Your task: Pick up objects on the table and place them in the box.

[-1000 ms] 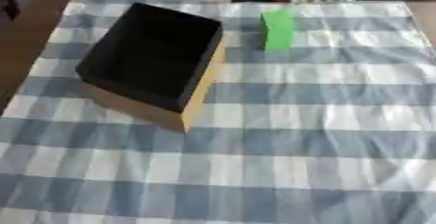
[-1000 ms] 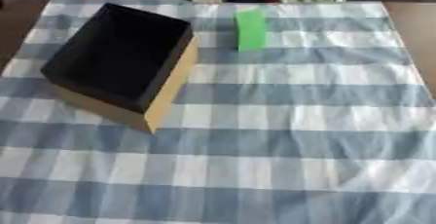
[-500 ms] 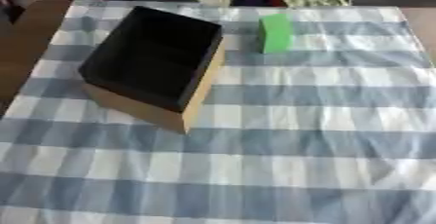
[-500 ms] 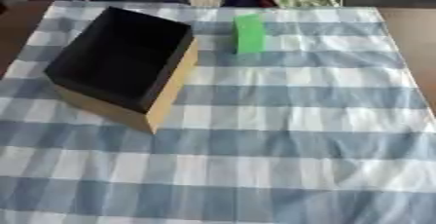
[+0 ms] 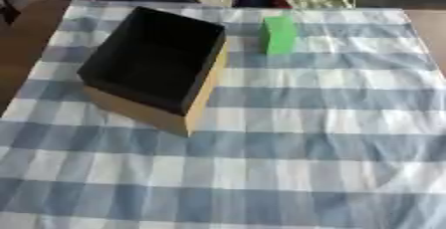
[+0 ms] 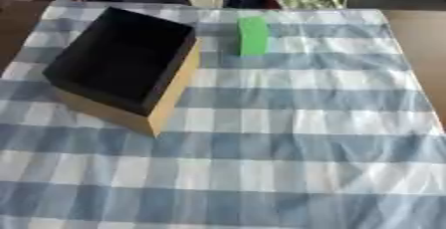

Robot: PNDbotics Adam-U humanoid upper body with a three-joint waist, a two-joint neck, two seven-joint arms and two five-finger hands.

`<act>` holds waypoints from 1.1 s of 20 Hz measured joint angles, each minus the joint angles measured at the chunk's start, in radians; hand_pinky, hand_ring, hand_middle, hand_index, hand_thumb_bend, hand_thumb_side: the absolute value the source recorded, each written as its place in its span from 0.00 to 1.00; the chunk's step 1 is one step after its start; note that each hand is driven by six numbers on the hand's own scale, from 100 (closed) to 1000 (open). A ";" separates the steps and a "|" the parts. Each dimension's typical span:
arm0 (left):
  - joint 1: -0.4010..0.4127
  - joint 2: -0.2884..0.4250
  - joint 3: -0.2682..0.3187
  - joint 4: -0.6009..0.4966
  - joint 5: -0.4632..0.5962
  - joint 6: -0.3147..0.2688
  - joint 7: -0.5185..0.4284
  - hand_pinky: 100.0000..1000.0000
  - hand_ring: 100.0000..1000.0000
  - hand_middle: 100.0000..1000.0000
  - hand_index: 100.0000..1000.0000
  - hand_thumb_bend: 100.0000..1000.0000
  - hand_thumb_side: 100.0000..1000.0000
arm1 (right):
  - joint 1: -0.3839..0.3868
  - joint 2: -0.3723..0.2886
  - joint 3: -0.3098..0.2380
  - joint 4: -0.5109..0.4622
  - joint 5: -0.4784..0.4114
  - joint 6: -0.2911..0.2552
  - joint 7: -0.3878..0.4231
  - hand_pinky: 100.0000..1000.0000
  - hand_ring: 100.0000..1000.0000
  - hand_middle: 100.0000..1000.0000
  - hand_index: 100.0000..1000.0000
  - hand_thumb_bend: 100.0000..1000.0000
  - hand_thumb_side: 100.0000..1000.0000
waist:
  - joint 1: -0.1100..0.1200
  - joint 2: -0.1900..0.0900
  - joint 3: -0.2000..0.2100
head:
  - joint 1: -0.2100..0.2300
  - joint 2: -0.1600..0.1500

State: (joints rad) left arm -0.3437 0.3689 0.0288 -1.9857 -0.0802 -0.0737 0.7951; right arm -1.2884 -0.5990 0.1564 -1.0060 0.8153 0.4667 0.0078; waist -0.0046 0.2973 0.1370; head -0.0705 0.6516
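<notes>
Soft, even daylight, everything slightly blurred (worst toward 12 o'clock), the box (image 5: 153,66) interior dark, its shadow faint on the cloth (image 5: 287,143).

Box (image 5: 157,68): looks like cardboard, brown outside, dull black inside, not shiny. Green block (image 5: 279,34): smooth, plain, not shiny. Tablecloth (image 5: 287,163): soft cloth, blue and white squares, little wrinkles. Table (image 6: 416,39): brown, looks like wood.
</notes>
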 measured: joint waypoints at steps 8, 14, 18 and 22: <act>-0.006 0.000 0.000 0.000 0.001 -0.002 -0.003 0.57 0.66 0.53 0.69 0.19 0.33 | -0.067 0.105 -0.039 0.147 0.182 -0.086 0.059 0.93 0.97 0.90 0.93 0.00 0.62 | -0.003 0.018 0.022 | -0.022 -0.020; -0.009 0.001 -0.006 0.000 0.003 -0.001 -0.006 0.57 0.66 0.53 0.69 0.19 0.33 | -0.086 0.135 -0.039 0.160 0.204 -0.155 0.131 0.94 0.98 0.91 0.94 0.00 0.69 | -0.007 0.021 0.040 | -0.034 -0.027; -0.009 0.001 -0.006 0.000 0.005 0.000 -0.007 0.57 0.66 0.53 0.69 0.19 0.33 | -0.091 0.150 -0.039 0.161 0.198 -0.191 0.189 0.94 0.98 0.91 0.95 0.00 0.69 | -0.010 0.021 0.051 | -0.038 -0.030; -0.009 0.001 -0.006 0.000 0.005 0.000 -0.007 0.57 0.67 0.53 0.69 0.19 0.33 | -0.092 0.159 -0.034 0.161 0.187 -0.223 0.259 0.95 0.99 0.92 0.95 0.00 0.68 | -0.013 0.021 0.056 | -0.038 -0.030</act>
State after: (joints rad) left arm -0.3527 0.3704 0.0228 -1.9857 -0.0755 -0.0739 0.7877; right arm -1.3809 -0.4396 0.1229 -0.8452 1.0021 0.2433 0.2672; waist -0.0172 0.3178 0.1927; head -0.1084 0.6221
